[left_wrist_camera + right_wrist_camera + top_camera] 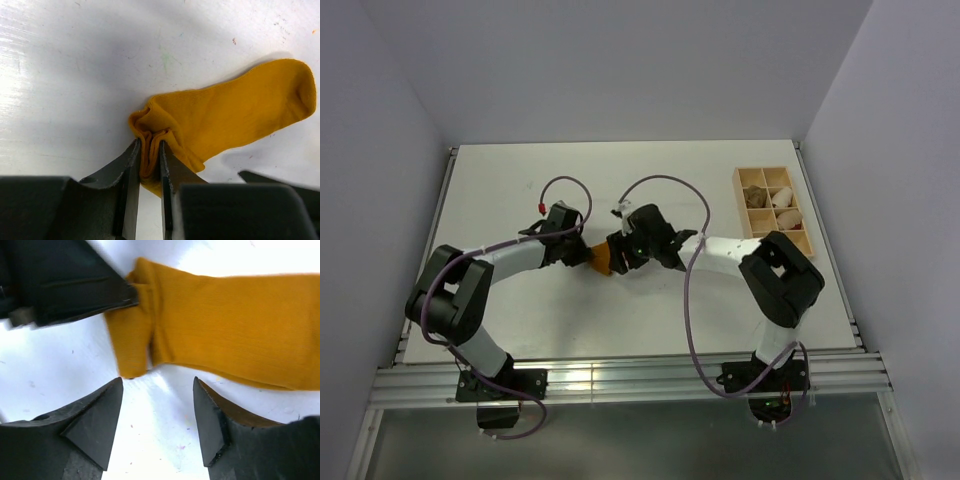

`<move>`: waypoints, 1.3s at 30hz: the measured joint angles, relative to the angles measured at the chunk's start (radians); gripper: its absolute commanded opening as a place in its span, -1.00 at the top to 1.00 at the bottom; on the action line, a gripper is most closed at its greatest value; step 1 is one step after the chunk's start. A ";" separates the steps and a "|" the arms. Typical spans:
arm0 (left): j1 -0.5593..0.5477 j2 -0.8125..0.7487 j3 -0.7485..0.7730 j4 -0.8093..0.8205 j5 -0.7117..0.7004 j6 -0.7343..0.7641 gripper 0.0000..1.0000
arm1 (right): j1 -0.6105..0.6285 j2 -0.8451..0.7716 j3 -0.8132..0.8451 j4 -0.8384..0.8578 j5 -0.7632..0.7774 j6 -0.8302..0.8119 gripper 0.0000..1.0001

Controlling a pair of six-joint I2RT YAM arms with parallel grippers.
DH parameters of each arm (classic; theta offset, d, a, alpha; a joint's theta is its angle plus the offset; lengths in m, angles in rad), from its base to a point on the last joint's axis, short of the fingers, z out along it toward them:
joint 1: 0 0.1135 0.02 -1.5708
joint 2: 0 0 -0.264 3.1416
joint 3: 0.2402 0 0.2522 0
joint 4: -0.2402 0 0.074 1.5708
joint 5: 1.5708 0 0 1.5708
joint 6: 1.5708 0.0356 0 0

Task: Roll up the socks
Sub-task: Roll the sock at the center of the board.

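looking at the mustard sock (235, 115), it lies near the middle of the table (620, 180), most of its length flat and the rounded toe pointing away from the left arm. the other end is doubled over into a small thick fold. that fold is clamped between the fingers of the left gripper (148, 150), which are pinched tight on the cloth. the right gripper (157, 382) hangs low just beside the same end, its jaws spread wide over bare table with nothing between them.

i would say the roll is barely begun: one turn at most, and the long flat part not yet taken up. only this one sock shows; i cannot find a second one.

the next move seems to call for the free right fingers to take or pin the fabric close to the fold, so the pinched end can be turned over toward the toe without the sock sliding along the smooth top. the cloth is soft and will likely spring open if the fold is let go too soon.

room is tightest right at the sock, where the two wrists nearly meet. around them the table is open on the far side and the near side, with every edge well away. the wooden tray (739, 205) with its cream bundles (785, 214) sits well apart at the far right.
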 measured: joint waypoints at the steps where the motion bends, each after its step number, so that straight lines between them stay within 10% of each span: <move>1: -0.001 0.001 0.005 -0.007 -0.002 0.002 0.75 | 0.029 -0.014 -0.009 0.008 0.044 -0.026 -0.36; 14: -0.008 0.018 0.043 -0.060 -0.005 0.015 0.76 | 0.326 -0.023 -0.033 0.134 0.477 -0.352 -0.36; 32: -0.011 0.026 0.048 -0.060 -0.001 0.014 0.77 | 0.393 0.146 0.018 0.169 0.671 -0.482 -0.22; 39: -0.003 0.030 0.049 -0.055 0.008 0.014 0.74 | 0.398 0.180 0.027 0.198 0.734 -0.490 0.29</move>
